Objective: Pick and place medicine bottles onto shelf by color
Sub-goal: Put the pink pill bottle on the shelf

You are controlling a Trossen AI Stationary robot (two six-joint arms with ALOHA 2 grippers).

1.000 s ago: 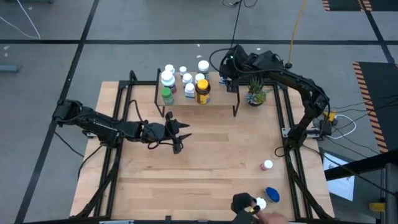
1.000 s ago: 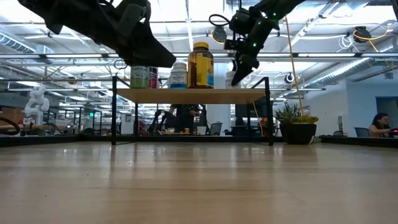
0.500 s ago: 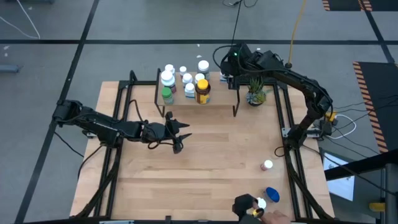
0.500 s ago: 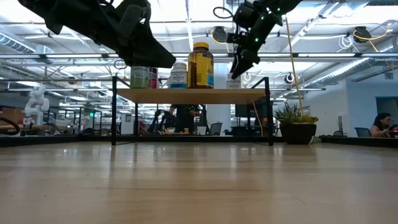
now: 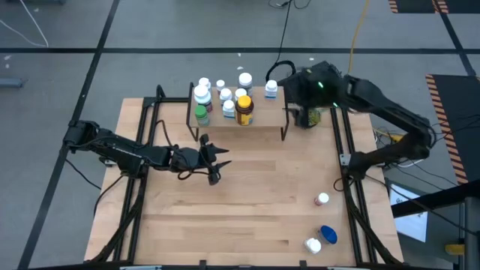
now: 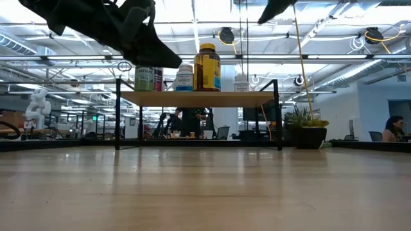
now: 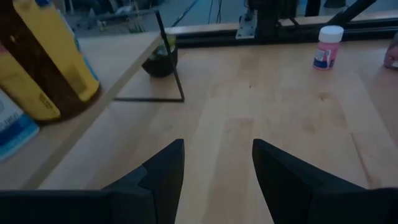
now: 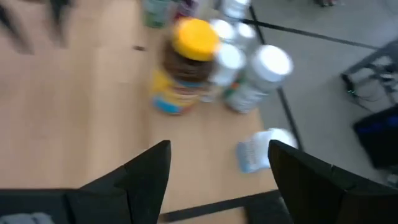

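The shelf (image 5: 259,120) stands at the table's far middle; in the low view (image 6: 199,98) it carries a green bottle (image 5: 201,114), an amber bottle with a yellow cap (image 5: 244,109) and several white bottles (image 5: 225,94), all upright. A white bottle with a blue label (image 5: 271,91) stands at its far right corner. My right gripper (image 5: 294,90) is open and empty, up high to the right of that bottle (image 8: 258,149). My left gripper (image 5: 219,165) is open and empty above the table, near of the shelf's left part.
A pink-labelled bottle (image 5: 322,199), a blue-capped one (image 5: 328,235) and a white one (image 5: 313,244) sit on the table's near right part. A potted plant (image 5: 307,116) stands right of the shelf, partly under my right arm.
My right gripper has risen and drawn back toward the table's right edge, away from the white blue-labelled bottle, which stays upright on the shelf's far right corner. A gloved hand at the near right edge has withdrawn, leaving a white bottle there.
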